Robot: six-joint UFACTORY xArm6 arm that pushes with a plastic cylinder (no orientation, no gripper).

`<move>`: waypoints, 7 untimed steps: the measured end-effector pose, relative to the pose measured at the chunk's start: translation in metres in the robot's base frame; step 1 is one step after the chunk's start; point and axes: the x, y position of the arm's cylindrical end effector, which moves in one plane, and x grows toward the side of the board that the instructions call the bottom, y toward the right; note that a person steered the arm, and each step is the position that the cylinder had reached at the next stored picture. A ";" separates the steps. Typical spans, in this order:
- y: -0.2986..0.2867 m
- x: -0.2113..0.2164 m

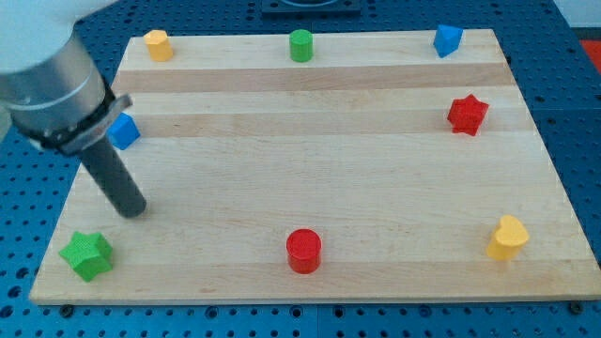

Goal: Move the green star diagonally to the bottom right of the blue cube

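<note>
Green star-shaped block [86, 255] sits at the wooden board's [319, 178] seven-o'clock corner.

The dark rod's tip [134, 208] rests just at the star's one o'clock, apart from it; no jaws exist to judge. The blue cube [123, 130] lies at the star's twelve, partly behind the rod. A red cylinder [303, 251] stands at the star's three.

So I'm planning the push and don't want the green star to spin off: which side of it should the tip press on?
There is no grip here, only a push. The green star sits below the blue cube and slightly to its left, so it probably needs to go toward the view's right. I'd bring my tip round to its left face and press centrally, in a notch between points.
</note>
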 end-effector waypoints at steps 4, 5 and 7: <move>-0.062 0.101; -0.060 0.098; -0.040 0.077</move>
